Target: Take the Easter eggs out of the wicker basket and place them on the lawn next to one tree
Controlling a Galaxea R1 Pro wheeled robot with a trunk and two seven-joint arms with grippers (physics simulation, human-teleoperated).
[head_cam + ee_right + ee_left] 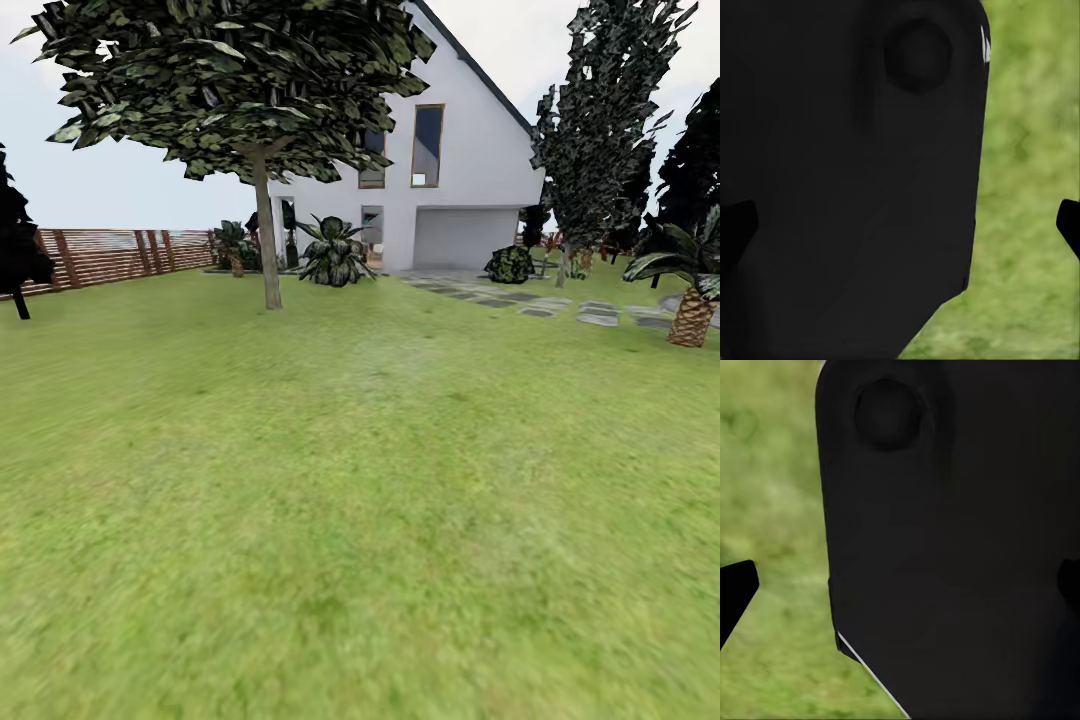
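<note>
The head view looks across the lawn (360, 480) of the garden toward a white house (470, 150), with a brown slatted fence (110, 255) along the lawn's far left edge and stepping stones (540, 300) near its far right edge. The tree (265, 230) with the pale straight trunk stands well ahead, toward the far left of the lawn, a small palm (692, 300) at the far right. Neither the wicker basket nor any egg can be seen on the grass here, so the robot seems to be on its way; how many eggs are already moved cannot be judged. Both wrist views are mostly blocked by dark robot body over blurred grass, with dark finger tips at the frame edges; I cannot tell how far either arm's jaws are open, or whether they hold anything
</note>
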